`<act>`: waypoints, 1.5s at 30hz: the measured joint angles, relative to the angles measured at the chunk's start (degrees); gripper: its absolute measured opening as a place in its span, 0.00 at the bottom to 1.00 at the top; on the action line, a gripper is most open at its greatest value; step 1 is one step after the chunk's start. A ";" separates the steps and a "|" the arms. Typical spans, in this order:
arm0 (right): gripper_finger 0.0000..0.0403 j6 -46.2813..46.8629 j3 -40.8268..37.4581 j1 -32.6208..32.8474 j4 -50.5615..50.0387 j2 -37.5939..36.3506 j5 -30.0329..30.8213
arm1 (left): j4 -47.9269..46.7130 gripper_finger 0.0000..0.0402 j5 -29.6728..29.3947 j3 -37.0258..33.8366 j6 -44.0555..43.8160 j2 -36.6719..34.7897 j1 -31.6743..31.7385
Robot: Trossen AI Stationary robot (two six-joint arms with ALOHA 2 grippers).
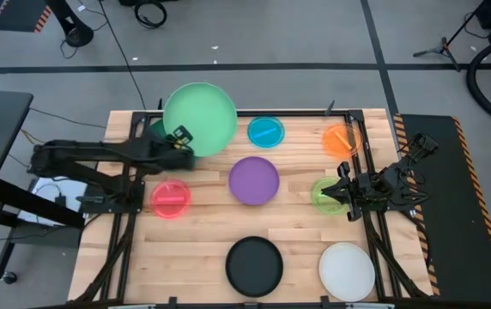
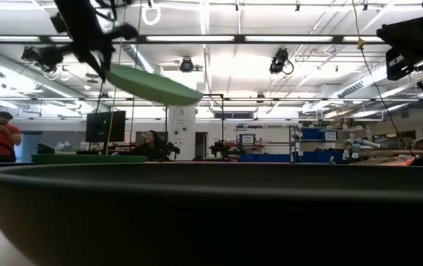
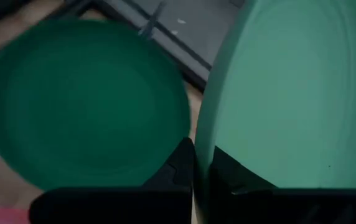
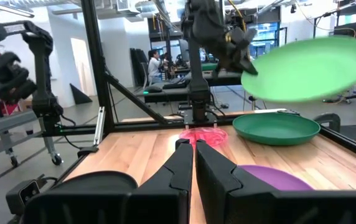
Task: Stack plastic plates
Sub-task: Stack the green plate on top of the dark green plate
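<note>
High view: our left gripper (image 1: pixel 179 137) has its jaws clamped on the rim of the light green plate (image 1: pixel 201 118), held aloft near the tabletop's far-left corner, above the dark green plate (image 1: pixel 154 130). We judge the stacking has begun; next comes lowering and centring it.

Low view: the black plate (image 2: pixel 211 214) fills the foreground.

Left wrist view: dark green lies below, just beside the grip.

Right wrist view: our right gripper (image 4: pixel 194 152) waits by the right edge, clenched on nothing; the red plate (image 4: pixel 203 134) and purple plate (image 4: pixel 271 177) lie clear of the path.
</note>
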 joint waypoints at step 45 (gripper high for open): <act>0.07 -0.02 0.00 0.01 0.05 -0.02 -0.01 | -21.31 0.07 10.90 -4.07 -14.11 -4.11 3.90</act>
